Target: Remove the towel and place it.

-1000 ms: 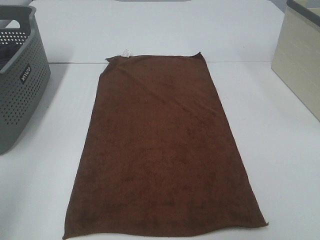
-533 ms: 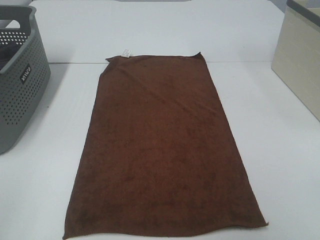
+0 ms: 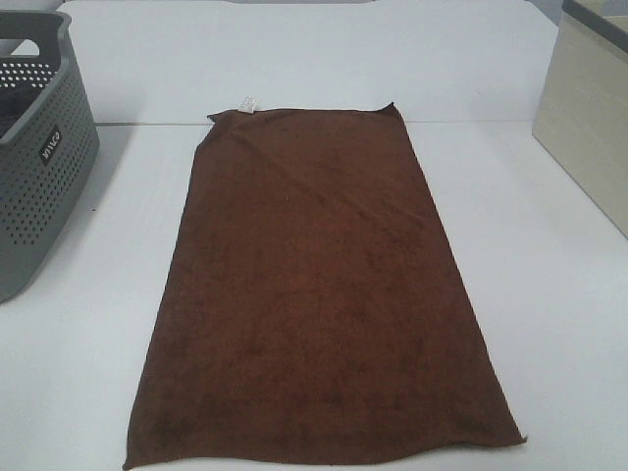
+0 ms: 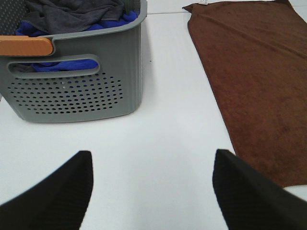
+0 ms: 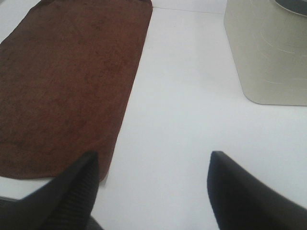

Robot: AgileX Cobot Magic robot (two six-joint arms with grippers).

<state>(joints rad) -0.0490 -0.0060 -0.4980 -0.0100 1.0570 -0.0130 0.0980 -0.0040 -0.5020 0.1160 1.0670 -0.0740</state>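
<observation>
The towel [image 3: 319, 285] is a large dark reddish-brown cloth lying flat along the middle of the white table, with a small white tag [image 3: 248, 102] at its far left corner. The left wrist view shows the towel [image 4: 259, 81] to one side of my left gripper [image 4: 151, 191], which is open over bare table with nothing between its fingers. In the right wrist view my right gripper [image 5: 153, 189] is open too, and one of its fingers [image 5: 76, 187] sits near a near corner of the towel [image 5: 67, 86]. Neither gripper shows in the exterior high view.
A grey perforated basket [image 3: 39, 147] stands at the left edge; the left wrist view shows the basket [image 4: 76, 91] holding grey and blue cloth. A beige bin [image 3: 589, 108] stands at the right, seen also as the bin [image 5: 268, 52] in the right wrist view.
</observation>
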